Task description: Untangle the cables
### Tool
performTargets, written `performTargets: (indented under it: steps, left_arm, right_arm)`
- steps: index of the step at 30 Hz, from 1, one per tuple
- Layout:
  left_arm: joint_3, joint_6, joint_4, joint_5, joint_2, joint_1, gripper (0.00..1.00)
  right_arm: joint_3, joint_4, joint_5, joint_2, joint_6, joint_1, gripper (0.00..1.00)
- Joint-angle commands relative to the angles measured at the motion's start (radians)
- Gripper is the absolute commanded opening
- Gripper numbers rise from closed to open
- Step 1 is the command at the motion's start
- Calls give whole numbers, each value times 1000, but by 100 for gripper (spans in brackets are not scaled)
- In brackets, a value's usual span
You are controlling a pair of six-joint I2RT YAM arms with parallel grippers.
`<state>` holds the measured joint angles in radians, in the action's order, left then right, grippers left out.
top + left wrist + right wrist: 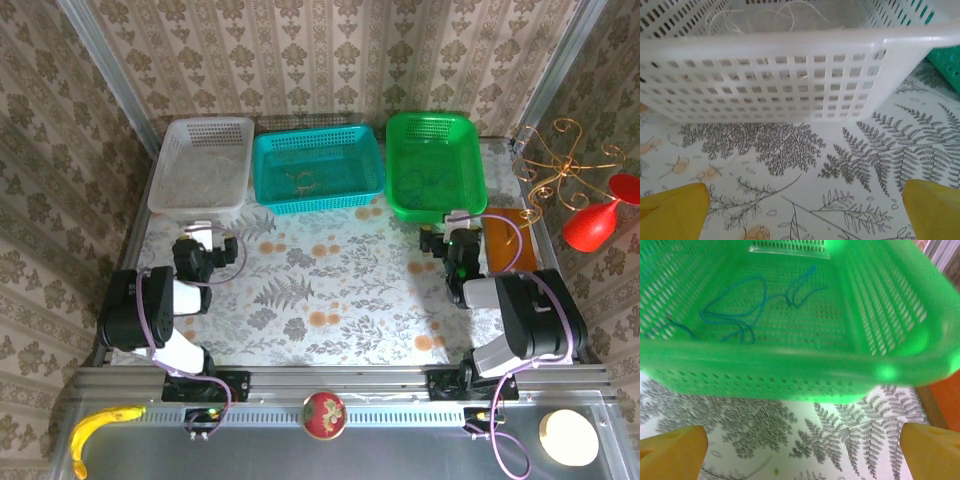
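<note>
Left gripper (200, 233) stands wide open with nothing between its jaws. In the left wrist view its yellow fingertips (672, 210) sit apart at the bottom corners, over the bare fern-print table (805, 150). Just ahead of the gripper stands the white basket (790, 42), its near wall facing the fingers but not touching them. Thin white cables (785, 12) lie loose on the basket floor, beyond that wall.

Ahead and to the right of the left gripper, between the two arms, is the teal basket (318, 205), set right beside the white one. A small orange cable (303, 182) lies curled near the middle of its floor, well apart from both grippers.

Further right sits the green basket (436, 210), just ahead of the right gripper (455, 225). That gripper is also fully spread and empty. From the right wrist view its yellow fingertips (675, 452) hang over the table just short of the basket's near wall (790, 375). Blue cables (740, 310) lie in loose loops on the basket floor, ahead and slightly left of the gripper, past the rim.

Each colour lies in its own basket, and no cable is on the open table
</note>
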<state>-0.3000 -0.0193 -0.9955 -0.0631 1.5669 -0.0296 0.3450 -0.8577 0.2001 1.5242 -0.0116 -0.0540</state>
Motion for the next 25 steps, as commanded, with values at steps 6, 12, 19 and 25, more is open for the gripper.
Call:
performTargets:
  steps: [6,12,19,25]
  left_arm:
    - [-92,-25,72,-21,-8,1,100]
    - [-92,-59,70,55,-10,45,100]
    - [-92,-57,73,52,-10,44,100]
    - [-93,-57,74,53,-10,44,100]
  right_arm:
    - [75,24,-189,8,47,55,100]
    - [63,8,-133,3,30,28,100]
    - [69,15,-140,7,32,30,100]
    - [70,18,-175,4,45,52,100]
